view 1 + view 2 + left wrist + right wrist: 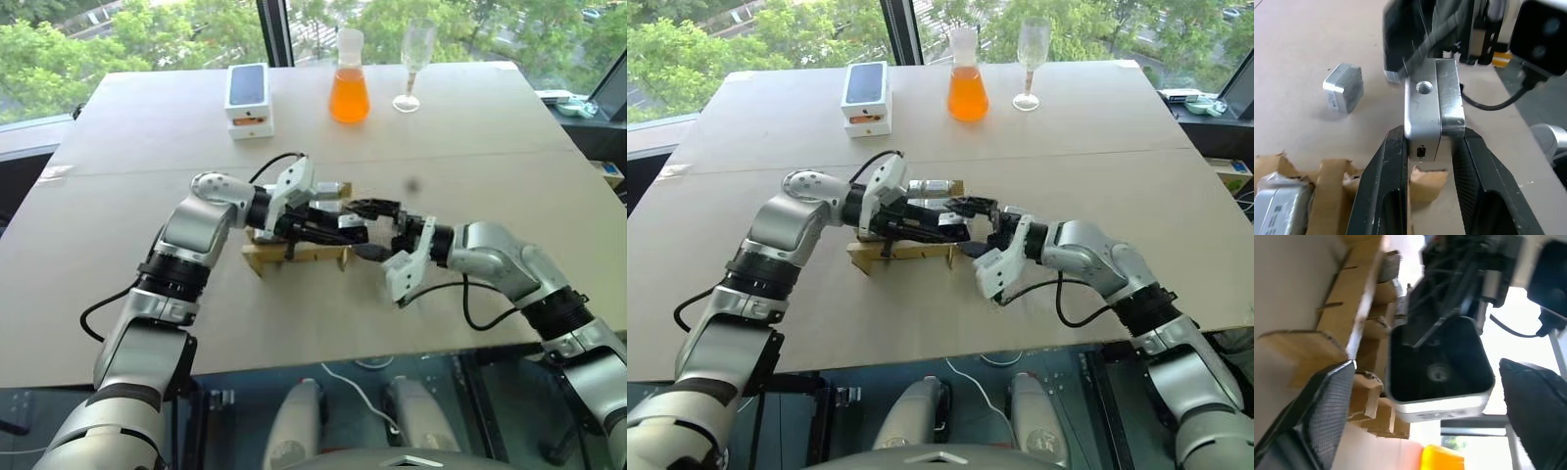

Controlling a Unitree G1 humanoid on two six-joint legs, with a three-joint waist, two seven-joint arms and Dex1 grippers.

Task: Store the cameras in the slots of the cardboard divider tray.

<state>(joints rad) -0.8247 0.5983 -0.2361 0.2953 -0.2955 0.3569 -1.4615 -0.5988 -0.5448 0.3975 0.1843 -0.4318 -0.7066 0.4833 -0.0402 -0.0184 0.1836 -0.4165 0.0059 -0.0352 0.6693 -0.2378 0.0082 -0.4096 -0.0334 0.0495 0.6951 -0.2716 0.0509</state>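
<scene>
the left gripper (1425, 161) is clamped on a camera (1432, 105), silvery block held between both black fingers with its threaded hole facing the wrist lens, just above the cardboard divider tray (294, 253). the right gripper (1420, 396) stands wide apart around that same camera, its pads off the metal on either side, which reads as a hand-over: one arm takes the block so the other can let go. the tray sits near the middle of the tabletop (470, 147), a little toward the near edge, with at least one camera already in a slot (1278, 210). another camera (1343, 87) lies loose on the tabletop just beside the tray, waiting its turn.
</scene>
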